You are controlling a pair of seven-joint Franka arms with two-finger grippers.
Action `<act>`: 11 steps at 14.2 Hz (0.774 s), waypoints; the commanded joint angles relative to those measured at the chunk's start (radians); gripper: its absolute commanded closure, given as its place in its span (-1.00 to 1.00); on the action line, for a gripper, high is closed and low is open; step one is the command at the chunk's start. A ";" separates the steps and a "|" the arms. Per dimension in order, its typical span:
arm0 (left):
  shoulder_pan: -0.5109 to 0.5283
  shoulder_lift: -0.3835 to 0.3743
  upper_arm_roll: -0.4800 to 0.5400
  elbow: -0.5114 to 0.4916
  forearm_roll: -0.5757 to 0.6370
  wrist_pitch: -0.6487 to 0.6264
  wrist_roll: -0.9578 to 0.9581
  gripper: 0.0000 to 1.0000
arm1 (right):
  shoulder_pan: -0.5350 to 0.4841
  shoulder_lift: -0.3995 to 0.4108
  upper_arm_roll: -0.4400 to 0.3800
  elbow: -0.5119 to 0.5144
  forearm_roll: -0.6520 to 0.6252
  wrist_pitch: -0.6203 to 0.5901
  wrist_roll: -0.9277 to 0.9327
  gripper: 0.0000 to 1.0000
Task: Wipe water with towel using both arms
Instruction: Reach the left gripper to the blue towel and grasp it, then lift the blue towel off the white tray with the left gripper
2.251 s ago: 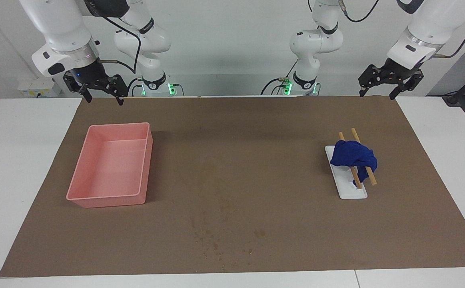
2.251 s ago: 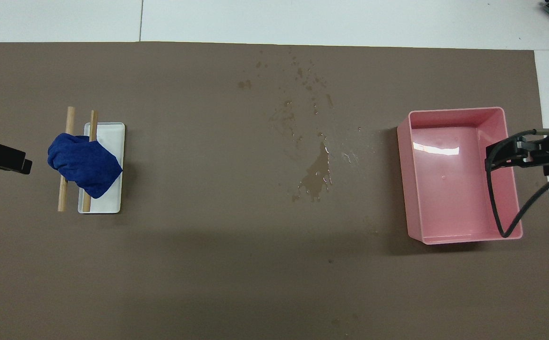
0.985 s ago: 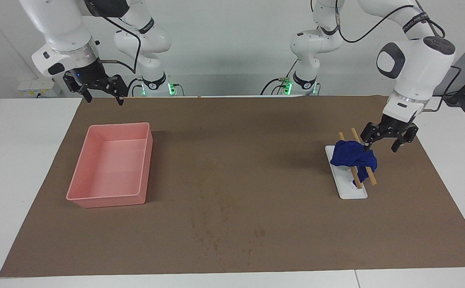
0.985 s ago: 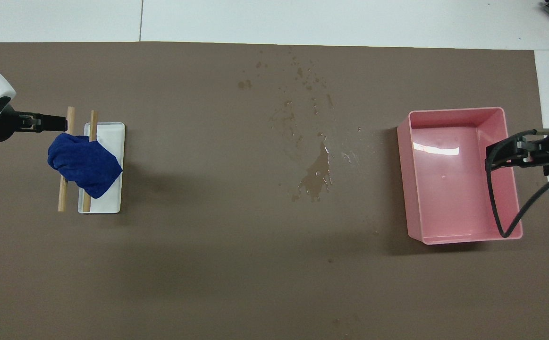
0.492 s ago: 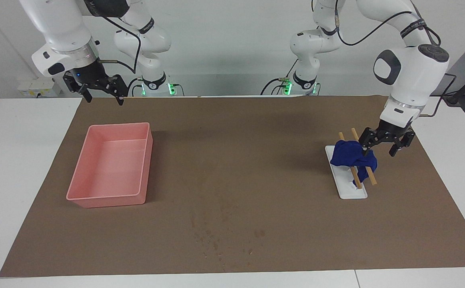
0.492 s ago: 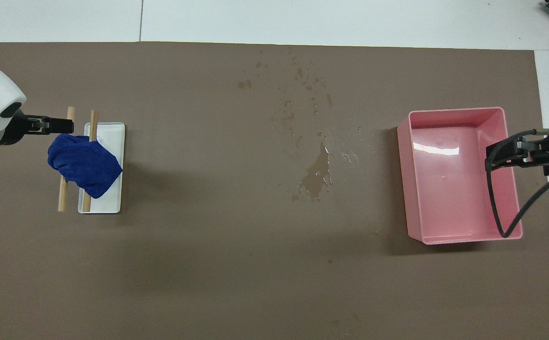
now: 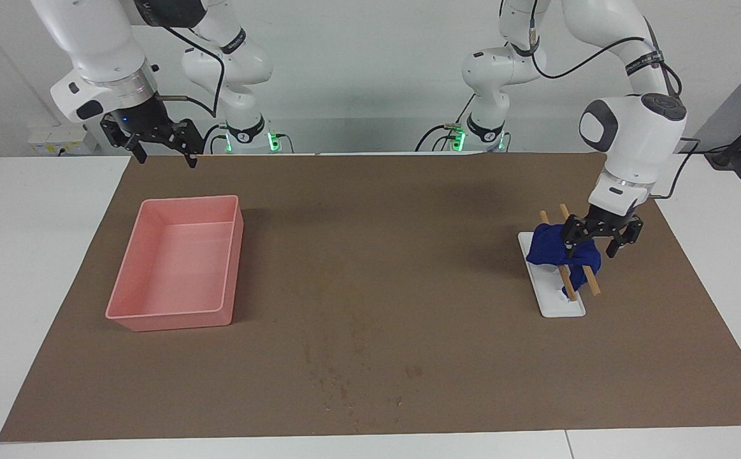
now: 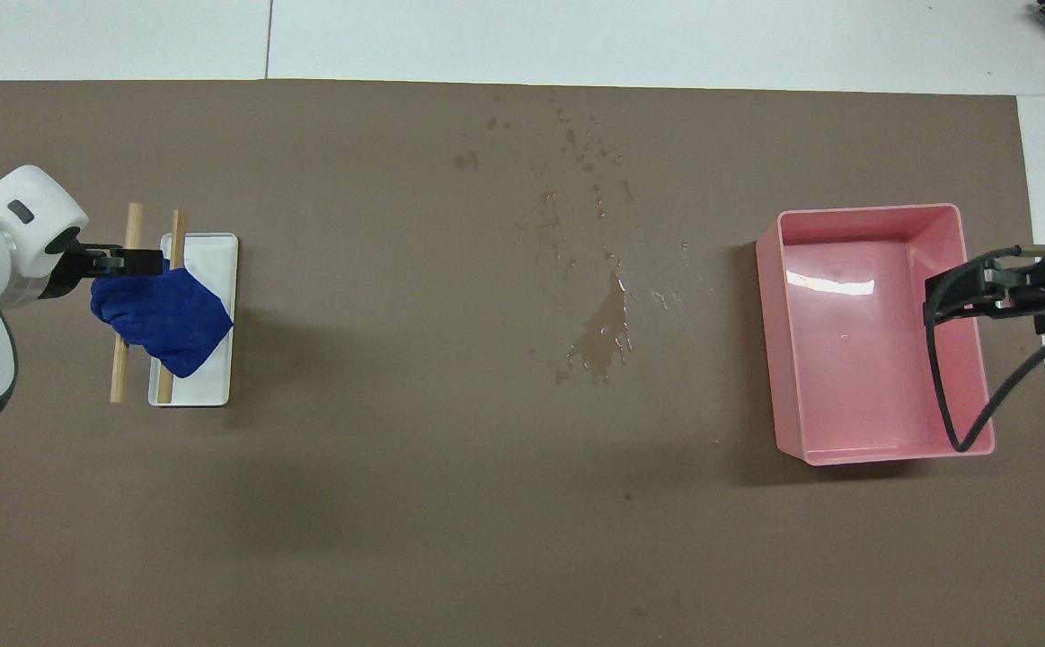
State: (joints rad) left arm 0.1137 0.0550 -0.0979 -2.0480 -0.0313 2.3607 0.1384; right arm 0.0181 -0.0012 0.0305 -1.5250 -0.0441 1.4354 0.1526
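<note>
The deep-blue towel lies bunched over two wooden sticks on a small white tray at the left arm's end of the table; it also shows in the overhead view. My left gripper is open and low at the towel, still above it and not touching it; it also shows in the overhead view. My right gripper is open and empty, and it waits high by the pink tray. Water pools mid-mat, with splashes farther out.
The pink tray stands at the right arm's end, with my right gripper over its edge in the overhead view. A brown mat covers the table. The white tray and the sticks lie under the towel.
My left arm has swung down from high above the table's edge and brought its open gripper to just above the towel. The towel, the trays and the right arm have not moved.
</note>
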 commanded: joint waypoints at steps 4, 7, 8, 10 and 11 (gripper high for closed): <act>0.009 -0.041 -0.006 -0.075 0.007 0.043 -0.002 -0.14 | -0.003 0.006 0.003 0.013 -0.007 -0.015 0.004 -1.00; 0.009 -0.030 -0.006 -0.049 0.007 0.042 -0.002 0.70 | -0.006 0.006 0.003 0.013 -0.007 -0.015 0.004 -1.00; 0.011 -0.030 -0.005 -0.047 0.007 0.042 -0.002 0.91 | -0.006 0.004 0.003 0.013 -0.007 -0.021 0.004 -1.00; 0.012 -0.029 -0.005 -0.040 0.007 0.038 -0.002 1.00 | -0.006 -0.002 0.003 0.009 -0.007 -0.029 -0.007 -1.00; 0.014 -0.027 -0.005 -0.026 0.007 0.029 0.000 1.00 | -0.006 -0.016 0.003 0.008 -0.007 -0.027 -0.005 -1.00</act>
State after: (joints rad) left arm 0.1235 0.0318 -0.0969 -2.0815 -0.0294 2.3853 0.1385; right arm 0.0185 -0.0018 0.0305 -1.5248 -0.0441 1.4256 0.1526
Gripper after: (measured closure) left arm 0.877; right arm 0.000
